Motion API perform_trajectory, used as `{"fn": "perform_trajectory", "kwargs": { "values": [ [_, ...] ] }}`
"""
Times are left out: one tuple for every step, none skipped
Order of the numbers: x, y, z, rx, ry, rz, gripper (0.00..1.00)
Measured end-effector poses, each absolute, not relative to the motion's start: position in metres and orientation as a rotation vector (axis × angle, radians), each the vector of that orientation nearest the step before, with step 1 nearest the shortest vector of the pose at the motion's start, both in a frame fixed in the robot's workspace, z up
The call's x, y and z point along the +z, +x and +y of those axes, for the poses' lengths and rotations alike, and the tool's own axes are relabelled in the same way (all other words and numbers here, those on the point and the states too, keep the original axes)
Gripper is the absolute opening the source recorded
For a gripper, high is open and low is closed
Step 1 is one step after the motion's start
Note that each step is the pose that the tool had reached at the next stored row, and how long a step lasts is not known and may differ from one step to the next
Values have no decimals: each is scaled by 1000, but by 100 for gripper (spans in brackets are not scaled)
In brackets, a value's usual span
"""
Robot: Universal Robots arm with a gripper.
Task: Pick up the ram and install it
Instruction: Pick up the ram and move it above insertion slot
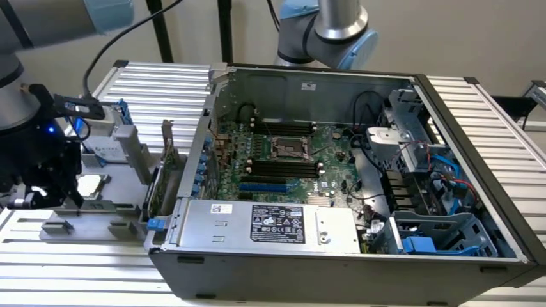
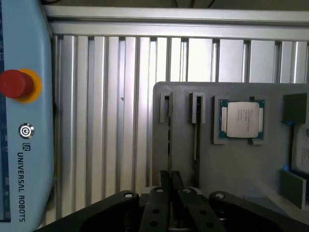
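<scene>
The ram point(image 2: 169, 140) is in my gripper, lifted out of a narrow slot of the grey holder tray point(image 2: 251, 164), showing as a thin dark line. A second stick point(image 2: 195, 135) stands in the slot beside it. My gripper point(image 2: 170, 176) is raised above the tray, its two black fingers pressed together on the first stick's lower stretch. In the exterior view the gripper point(image 1: 34, 195) hangs over the tray point(image 1: 94, 217), at the exterior view's left of the open computer case. The motherboard's black memory slots point(image 1: 277, 167) lie inside the case, above and below the processor socket point(image 1: 286, 147).
On the tray also sit a processor chip point(image 2: 241, 120), a blue-framed drive point(image 1: 107, 144) and a tall green card point(image 1: 166, 160). A blue pendant with a red stop button point(image 2: 14, 84) lies on the ribbed aluminium table point(image 2: 111, 121). The power supply point(image 1: 273, 224) fills the case front.
</scene>
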State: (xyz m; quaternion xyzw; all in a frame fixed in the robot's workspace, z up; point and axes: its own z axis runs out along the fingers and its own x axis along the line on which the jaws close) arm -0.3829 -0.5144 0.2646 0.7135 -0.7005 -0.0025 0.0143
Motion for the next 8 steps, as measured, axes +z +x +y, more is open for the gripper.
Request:
{"fn": "perform_trajectory", "kwargs": {
  "values": [
    [270, -382, -514, -8, 2222, -2180, 13],
    [274, -382, -514, -8, 2224, -2179, 13],
    [279, -381, -514, -8, 2225, -2178, 13],
    [283, -380, -514, -9, 2226, -2177, 13],
    [287, -378, -514, -10, 2228, -2175, 13],
    [291, -377, -514, -10, 2230, -2174, 13],
    [295, -376, -514, -11, 2233, -2173, 13],
    [299, -374, -514, -13, 2235, -2172, 13]
  ]
}}
